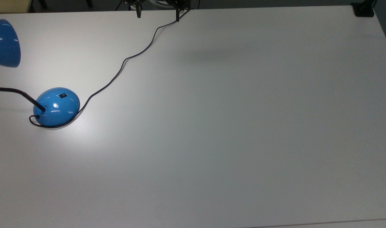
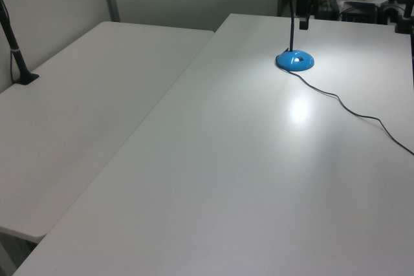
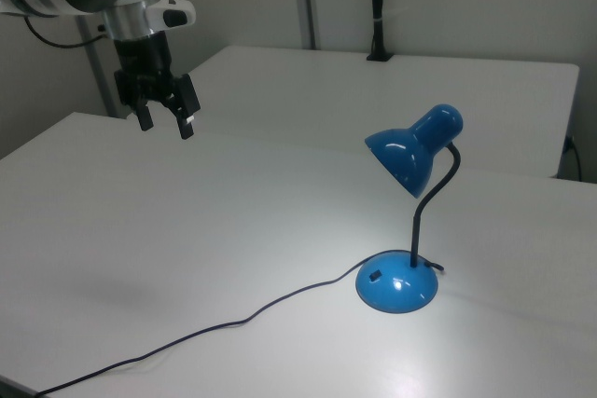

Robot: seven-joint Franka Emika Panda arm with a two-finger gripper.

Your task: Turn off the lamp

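While the lamp [image 3: 408, 221] is standing on the white worktop [image 3: 233, 230], the gripper [image 3: 166, 123] is hanging in the air well apart from it, toward the right view's upper left, with its jaws spread open and holding nothing. In the top view the gripper's [image 1: 158, 14] dark fingertips are poking in at the upper edge. The dome base [image 1: 56, 106] is sitting near the top view's left side, its small black switch [image 1: 63, 95] facing upward, and the blue shade [image 1: 4, 42] is hanging above the worktop at the far left. A pool of light is glowing on the worktop beside the base. The black cord [image 1: 126, 60] is trailing from the base toward the top view's upper edge.
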